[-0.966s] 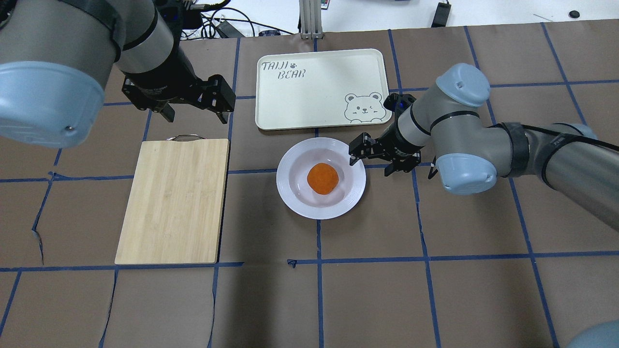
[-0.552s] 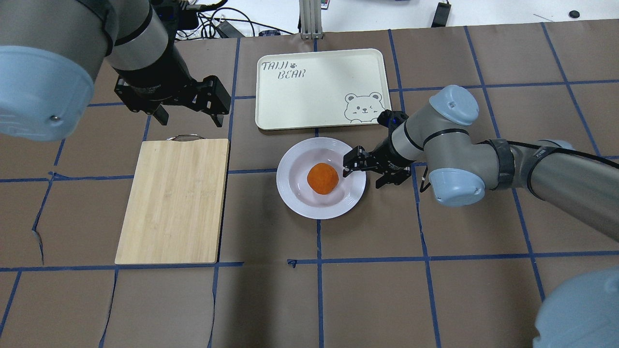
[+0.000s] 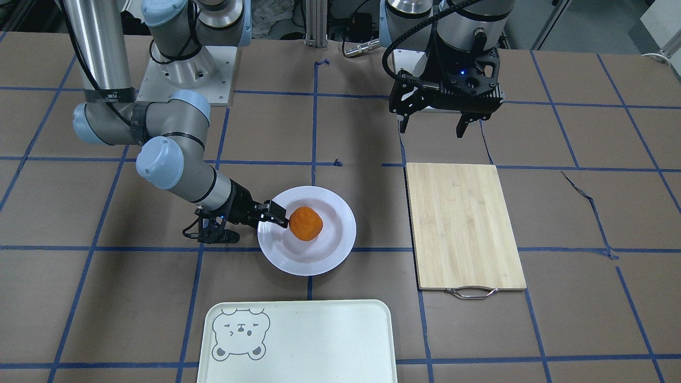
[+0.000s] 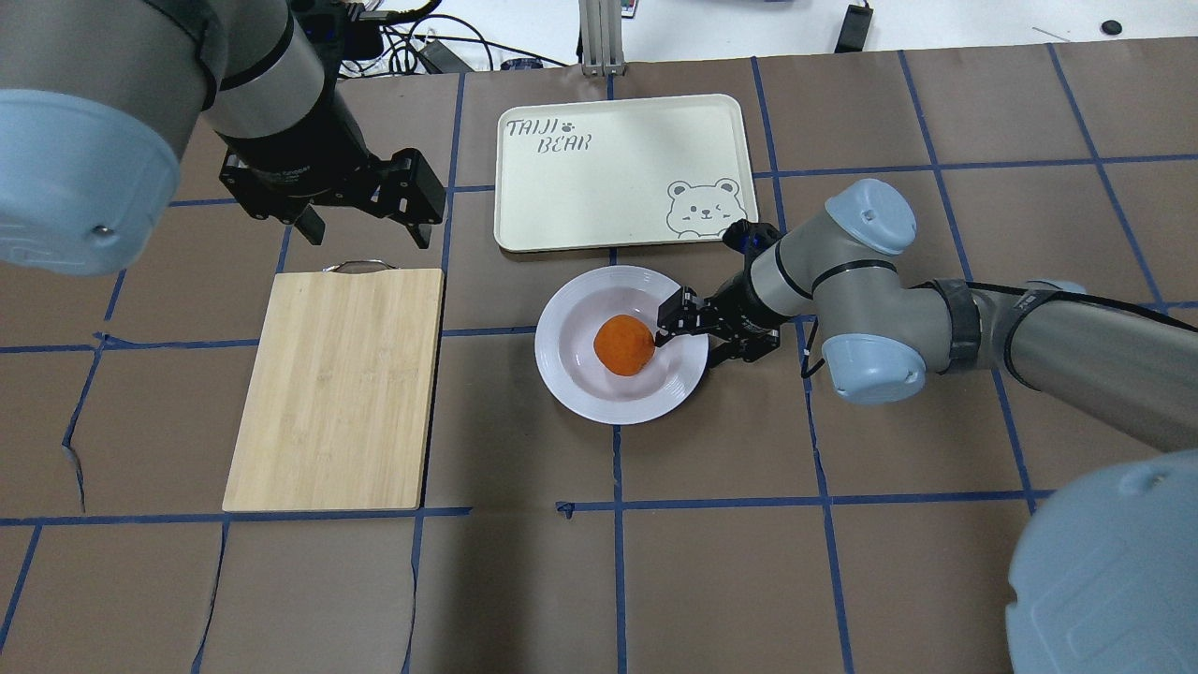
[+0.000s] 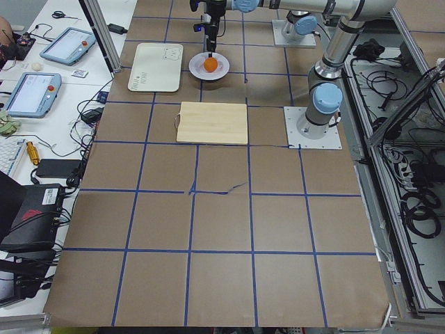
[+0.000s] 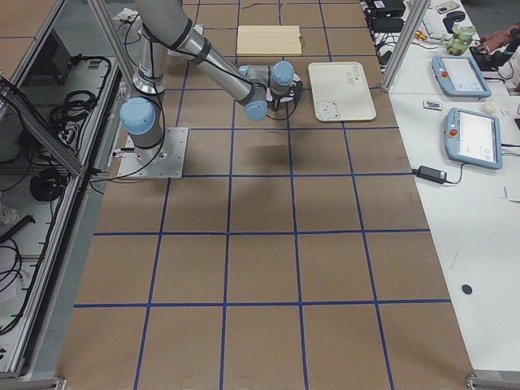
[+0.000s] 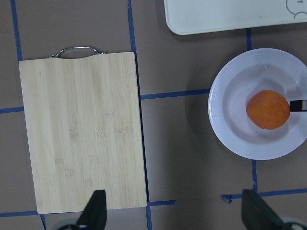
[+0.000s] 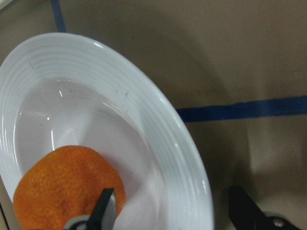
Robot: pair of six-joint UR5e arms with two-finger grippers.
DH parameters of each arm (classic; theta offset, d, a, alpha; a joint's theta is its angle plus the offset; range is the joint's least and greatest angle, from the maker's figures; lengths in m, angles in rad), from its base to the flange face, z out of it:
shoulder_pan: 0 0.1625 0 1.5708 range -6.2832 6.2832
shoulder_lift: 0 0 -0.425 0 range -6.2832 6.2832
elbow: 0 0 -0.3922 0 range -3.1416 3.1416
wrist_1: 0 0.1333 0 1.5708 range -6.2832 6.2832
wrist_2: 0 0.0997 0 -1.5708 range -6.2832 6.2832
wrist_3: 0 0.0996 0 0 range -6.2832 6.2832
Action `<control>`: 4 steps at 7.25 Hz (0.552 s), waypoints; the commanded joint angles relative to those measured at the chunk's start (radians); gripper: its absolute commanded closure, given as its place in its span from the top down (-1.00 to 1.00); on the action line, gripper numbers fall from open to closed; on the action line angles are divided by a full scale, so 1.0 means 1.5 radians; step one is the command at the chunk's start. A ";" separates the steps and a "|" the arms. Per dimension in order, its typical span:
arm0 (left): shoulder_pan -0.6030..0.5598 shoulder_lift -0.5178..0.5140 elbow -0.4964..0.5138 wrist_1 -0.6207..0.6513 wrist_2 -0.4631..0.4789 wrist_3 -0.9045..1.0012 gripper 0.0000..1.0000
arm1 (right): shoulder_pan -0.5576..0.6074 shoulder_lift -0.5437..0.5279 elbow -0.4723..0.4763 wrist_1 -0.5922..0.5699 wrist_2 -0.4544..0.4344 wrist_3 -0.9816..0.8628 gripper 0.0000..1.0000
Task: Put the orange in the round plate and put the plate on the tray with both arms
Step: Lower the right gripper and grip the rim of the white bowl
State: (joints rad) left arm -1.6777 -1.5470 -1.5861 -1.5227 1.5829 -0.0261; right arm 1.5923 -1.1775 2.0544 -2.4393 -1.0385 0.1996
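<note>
The orange [image 4: 624, 344] lies in the sunken centre of the round plate [image 4: 580, 393], which rests on the table just in front of the tray [image 4: 618, 168]. My right gripper [image 4: 688, 349] is open and straddles the plate's right rim. One finger reaches over the plate up to the orange's side, and the other stays outside the rim near the table. In the right wrist view the plate's rim [image 8: 144, 110] lies between the fingers. My left gripper [image 4: 367, 234] hangs open and empty high above the table near the cutting board.
A bamboo cutting board [image 4: 337, 388] with a metal handle lies left of the plate. The tray [image 3: 319, 340] holds nothing. Cables and a metal post sit past the table's far edge. Brown paper with blue tape lines covers the table.
My right gripper has moved left and lower, from beside the plate to astride its rim, with one finger now by the orange. The left gripper shifted slightly.
</note>
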 commanded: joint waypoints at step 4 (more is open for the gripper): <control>0.001 0.000 -0.003 0.006 0.000 0.000 1.00 | 0.000 -0.001 -0.010 -0.003 0.002 0.012 -1.00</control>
State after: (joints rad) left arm -1.6767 -1.5467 -1.5898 -1.5152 1.5831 -0.0261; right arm 1.5923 -1.1781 2.0497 -2.4420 -1.0364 0.2090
